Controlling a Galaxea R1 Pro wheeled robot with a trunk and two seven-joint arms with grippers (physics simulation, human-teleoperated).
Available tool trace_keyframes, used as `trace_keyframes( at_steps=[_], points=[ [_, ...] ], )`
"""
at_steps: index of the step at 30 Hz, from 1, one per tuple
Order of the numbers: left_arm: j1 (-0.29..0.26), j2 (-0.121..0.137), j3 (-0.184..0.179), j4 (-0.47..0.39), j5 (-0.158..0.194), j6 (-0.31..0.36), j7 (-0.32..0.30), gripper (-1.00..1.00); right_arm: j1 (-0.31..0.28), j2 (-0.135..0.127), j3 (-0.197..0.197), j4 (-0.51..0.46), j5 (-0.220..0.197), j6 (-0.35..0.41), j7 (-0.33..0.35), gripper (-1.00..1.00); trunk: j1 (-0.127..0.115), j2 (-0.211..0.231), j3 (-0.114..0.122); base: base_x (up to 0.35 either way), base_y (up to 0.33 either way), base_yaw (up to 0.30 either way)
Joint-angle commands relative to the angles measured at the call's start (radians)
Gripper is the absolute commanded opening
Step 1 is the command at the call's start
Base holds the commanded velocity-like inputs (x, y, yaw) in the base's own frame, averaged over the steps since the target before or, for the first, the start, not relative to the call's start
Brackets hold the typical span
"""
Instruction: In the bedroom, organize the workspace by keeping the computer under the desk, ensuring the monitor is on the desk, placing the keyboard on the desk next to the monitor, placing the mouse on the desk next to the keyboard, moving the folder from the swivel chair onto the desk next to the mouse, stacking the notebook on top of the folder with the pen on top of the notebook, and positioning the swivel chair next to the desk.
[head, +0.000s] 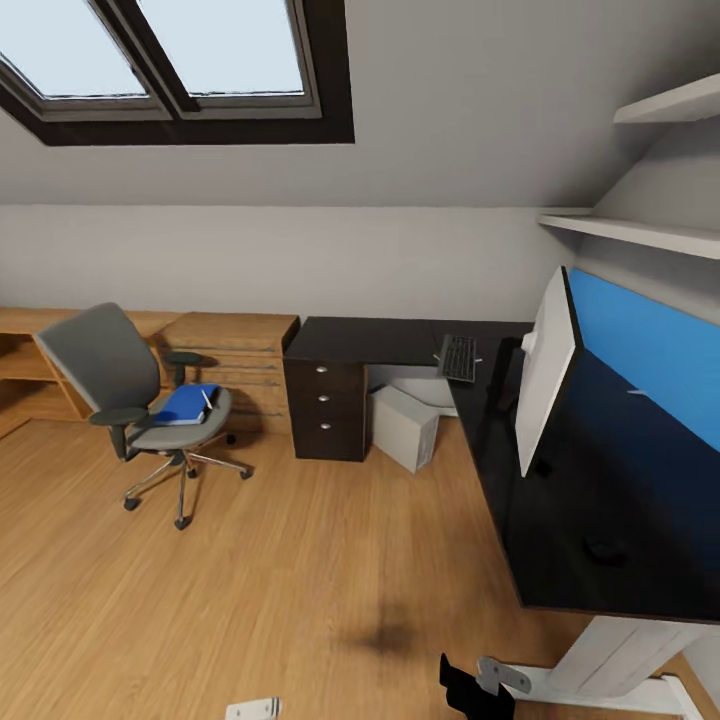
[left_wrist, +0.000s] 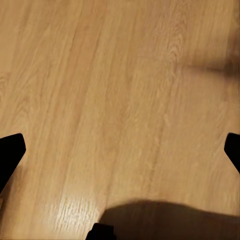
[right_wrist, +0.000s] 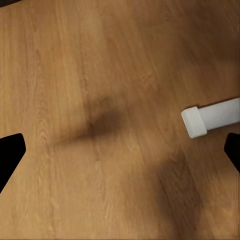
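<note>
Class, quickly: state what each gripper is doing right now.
Left gripper: open, holding nothing, above the wooden floor.
Right gripper: open, holding nothing, above the floor.

Wooden floor (head: 250, 580), sloped ceiling, skylight (head: 170, 60)

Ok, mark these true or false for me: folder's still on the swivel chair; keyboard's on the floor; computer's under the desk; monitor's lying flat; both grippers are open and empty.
1. The folder lies on the swivel chair seat. True.
2. The keyboard is on the floor. False: it rests on the desk top, near the corner.
3. The computer sits under the desk. True.
4. The monitor lies flat. False: it stands upright on the desk.
5. The left gripper and right gripper are open, holding nothing. True: only wood floor shows between their fingertips.
</note>
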Motion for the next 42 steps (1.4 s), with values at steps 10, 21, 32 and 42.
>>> trace_keyframes(
  at_steps=[10, 21, 32, 42],
  points=[
    [0.004, -0.023, -0.014, 0.022, 0.011, -0.015, 0.009, 1.0, 0.007, -0.002, 0.002, 0.01, 0.007, -0.026, -0.016, 1.0, 0.0, -0.001, -0.001, -0.023, -0.024, -0.007],
    [0.005, -0.03, -0.014, 0.052, 0.009, -0.015, 0.009, 1.0, 0.014, -0.034, 0.001, 0.013, 0.009, -0.022, -0.009, 1.0, 0.0, -0.001, -0.001, -0.017, -0.003, 0.0],
    [0.005, -0.028, -0.014, 0.054, 0.009, -0.013, 0.009, 1.0, 0.015, -0.03, 0.002, 0.013, 0.013, -0.021, -0.005, 1.0, 0.0, -0.001, -0.001, -0.245, -0.116, 0.0],
    [0.005, -0.028, -0.014, 0.054, 0.009, -0.013, 0.009, 1.0, 0.015, -0.029, 0.002, 0.013, 0.013, -0.021, -0.005, 1.0, 0.0, -0.001, -0.001, -0.296, -0.167, 0.0]
  ],
)
